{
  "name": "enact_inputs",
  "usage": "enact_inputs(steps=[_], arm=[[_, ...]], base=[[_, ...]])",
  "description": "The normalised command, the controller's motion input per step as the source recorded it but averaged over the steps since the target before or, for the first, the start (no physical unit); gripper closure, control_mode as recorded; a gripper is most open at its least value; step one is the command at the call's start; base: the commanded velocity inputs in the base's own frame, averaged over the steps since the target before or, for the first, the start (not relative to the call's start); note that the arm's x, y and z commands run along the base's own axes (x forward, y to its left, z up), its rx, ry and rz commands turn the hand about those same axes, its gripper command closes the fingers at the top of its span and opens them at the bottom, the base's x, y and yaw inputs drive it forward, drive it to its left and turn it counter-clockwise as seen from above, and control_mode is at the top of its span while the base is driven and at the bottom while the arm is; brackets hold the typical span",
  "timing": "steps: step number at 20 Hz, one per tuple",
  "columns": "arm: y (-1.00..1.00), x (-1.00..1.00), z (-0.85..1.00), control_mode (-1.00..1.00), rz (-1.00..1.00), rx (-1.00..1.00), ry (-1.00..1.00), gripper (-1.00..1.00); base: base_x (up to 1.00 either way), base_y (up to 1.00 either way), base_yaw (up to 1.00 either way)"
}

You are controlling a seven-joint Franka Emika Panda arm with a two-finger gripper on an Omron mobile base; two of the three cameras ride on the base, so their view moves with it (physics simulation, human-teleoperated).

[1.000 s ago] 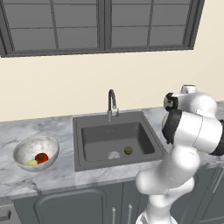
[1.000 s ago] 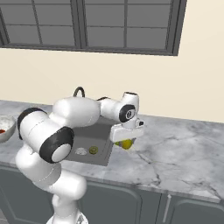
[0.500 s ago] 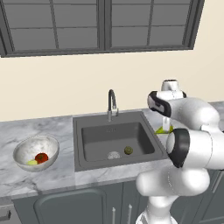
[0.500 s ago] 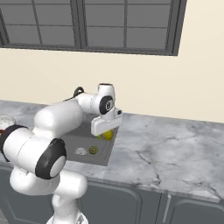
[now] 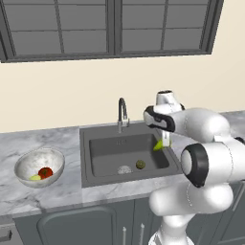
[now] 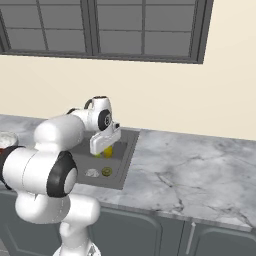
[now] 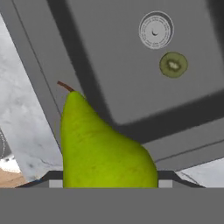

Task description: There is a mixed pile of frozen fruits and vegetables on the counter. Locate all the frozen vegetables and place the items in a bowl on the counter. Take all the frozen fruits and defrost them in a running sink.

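My gripper (image 5: 161, 142) is shut on the yellow-green pear (image 5: 158, 144), one of the frozen fruits, and holds it just above the right side of the dark grey sink (image 5: 103, 149). From the right base the pear (image 6: 107, 150) hangs under the gripper (image 6: 105, 148). In the hand view the pear (image 7: 103, 148) stands between the fingers, stem up. A dark green kiwi-like ball (image 5: 140, 164) lies on the basin floor beside the drain (image 5: 124, 170). At the far left the marbled bowl (image 5: 27, 160) holds a red tomato (image 5: 46, 172) and a pale yellow-green piece (image 5: 35, 177).
A curved metal faucet (image 5: 122, 111) rises behind the basin. The marble counter (image 6: 200, 170) stretches right of the sink. Dark cabinets run below, a window above. My own white arm bulks over the sink's right rim.
The arm has swung left along the counter with the pear in its grip, from right of the sink to over the basin's right side. The kiwi and bowl have stayed put.
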Motion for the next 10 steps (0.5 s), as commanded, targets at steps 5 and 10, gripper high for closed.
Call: enact_inputs(steps=[5,10], arm=[[0.12,0.35,-0.55,-1.00,0.14,0.15,-0.05,1.00],[0.41,0.35,-0.39,-1.00,0.18,0.11,-0.02,1.00]], base=[[0.00,0.00,0.00],[0.00,0.00,0.00]])
